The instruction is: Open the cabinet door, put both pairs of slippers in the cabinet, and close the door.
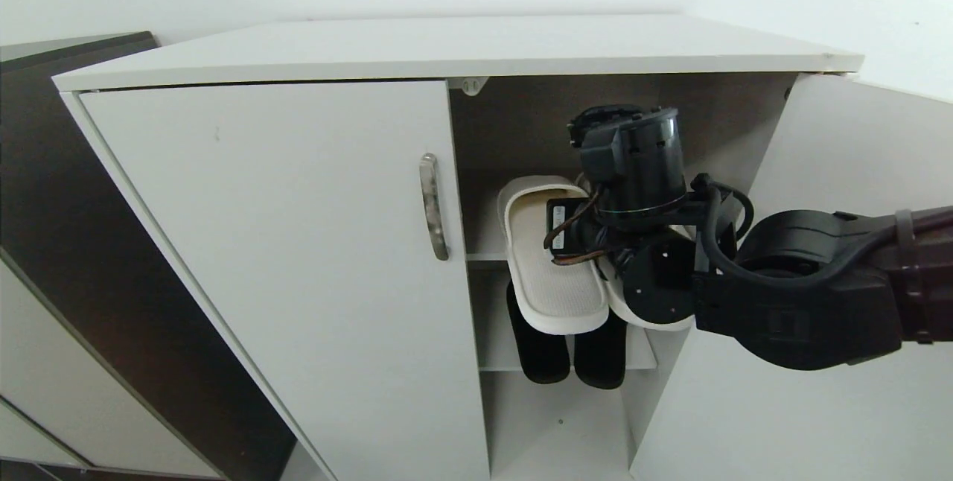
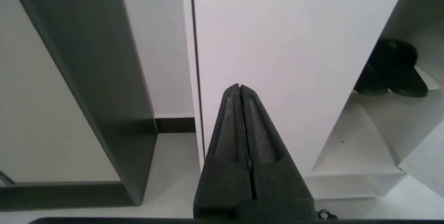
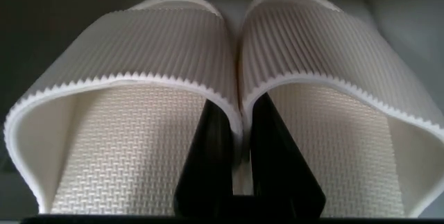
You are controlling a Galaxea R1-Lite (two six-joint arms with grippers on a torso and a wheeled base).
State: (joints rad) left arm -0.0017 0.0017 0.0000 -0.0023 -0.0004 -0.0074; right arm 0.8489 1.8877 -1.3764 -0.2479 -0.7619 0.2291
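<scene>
White slippers [image 3: 159, 50] ribbed, paired, pinched by right claw [image 3: 239, 113].

Pair of ribbed white slippers [image 1: 555, 272] side by side, toes into cabinet [image 1: 447, 49] upper shelf, heels jutting out. black slippers [image 1: 537, 354] on shelf below. right door [image 1: 782, 421] swung open, left door [image 1: 283, 243] shut.

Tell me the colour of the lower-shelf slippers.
The slippers are black; head view is clearest.
</scene>
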